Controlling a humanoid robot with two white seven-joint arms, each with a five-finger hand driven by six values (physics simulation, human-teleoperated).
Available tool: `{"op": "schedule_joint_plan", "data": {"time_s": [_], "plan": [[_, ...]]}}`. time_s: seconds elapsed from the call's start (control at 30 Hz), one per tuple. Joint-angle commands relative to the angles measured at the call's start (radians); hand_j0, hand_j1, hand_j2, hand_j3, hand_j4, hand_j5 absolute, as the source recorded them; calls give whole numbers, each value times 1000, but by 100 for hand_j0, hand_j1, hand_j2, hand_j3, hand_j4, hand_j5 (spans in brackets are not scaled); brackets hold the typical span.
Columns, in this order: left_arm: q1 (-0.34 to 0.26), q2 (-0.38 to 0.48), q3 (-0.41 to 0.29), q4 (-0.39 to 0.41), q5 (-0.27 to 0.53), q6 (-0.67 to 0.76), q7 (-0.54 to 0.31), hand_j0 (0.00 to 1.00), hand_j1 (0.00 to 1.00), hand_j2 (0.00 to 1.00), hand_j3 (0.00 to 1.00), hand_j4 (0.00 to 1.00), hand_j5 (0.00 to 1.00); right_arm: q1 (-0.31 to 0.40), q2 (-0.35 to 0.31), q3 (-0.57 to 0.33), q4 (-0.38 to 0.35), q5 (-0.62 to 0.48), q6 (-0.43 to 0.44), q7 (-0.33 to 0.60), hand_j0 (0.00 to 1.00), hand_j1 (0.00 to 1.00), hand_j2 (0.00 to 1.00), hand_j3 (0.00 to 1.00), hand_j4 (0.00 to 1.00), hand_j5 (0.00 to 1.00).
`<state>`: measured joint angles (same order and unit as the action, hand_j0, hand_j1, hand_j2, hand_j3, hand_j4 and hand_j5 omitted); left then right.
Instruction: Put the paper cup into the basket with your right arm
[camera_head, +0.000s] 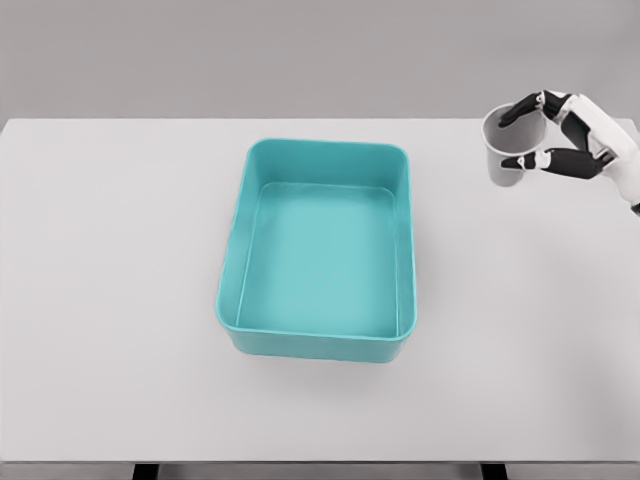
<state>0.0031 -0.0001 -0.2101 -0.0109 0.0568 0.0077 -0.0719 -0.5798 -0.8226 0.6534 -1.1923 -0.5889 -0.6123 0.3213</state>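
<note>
**Paper cup held at the table's far right, apart from the basket**

The paper cup (507, 147) is seen at the upper right of the head view, upright with its open mouth upward, over the far right part of the white table (120, 300). It is gripped by the right hand (565, 140), whose dark-tipped fingers (520, 110) are curled around the cup's rim and side, one at the top edge and another lower against the wall. Whether the cup's base is touching the table cannot be told. The teal basket (232, 300) is placed at the middle of the table, rectangular and open-topped, well apart from the cup and to its left. Nothing is seen inside it.
</note>
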Motion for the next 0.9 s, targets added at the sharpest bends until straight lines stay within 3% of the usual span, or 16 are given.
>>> {"op": "schedule_joint_plan", "data": {"time_s": [0.0, 0.27, 0.67, 0.87], "plan": [[0, 0, 0, 0, 0, 0, 0, 100, 100, 100, 100, 100, 100, 0, 6, -1, -46, -8, 1, -1, 49, 49, 49, 49, 49, 49], [0, 0, 0, 0, 0, 0, 0, 100, 100, 100, 100, 100, 100, -20, 80, 2, -72, -5, 1, -1, 49, 49, 49, 49, 49, 49], [0, 0, 0, 0, 0, 0, 0, 100, 100, 100, 100, 100, 100, -106, 183, 43, -82, 15, 1, 1, 51, 51, 51, 51, 51, 51], [0, 0, 0, 0, 0, 0, 0, 100, 100, 100, 100, 100, 100, -133, 226, 64, -82, 86, 1, -1, 53, 53, 53, 53, 53, 53]]}}
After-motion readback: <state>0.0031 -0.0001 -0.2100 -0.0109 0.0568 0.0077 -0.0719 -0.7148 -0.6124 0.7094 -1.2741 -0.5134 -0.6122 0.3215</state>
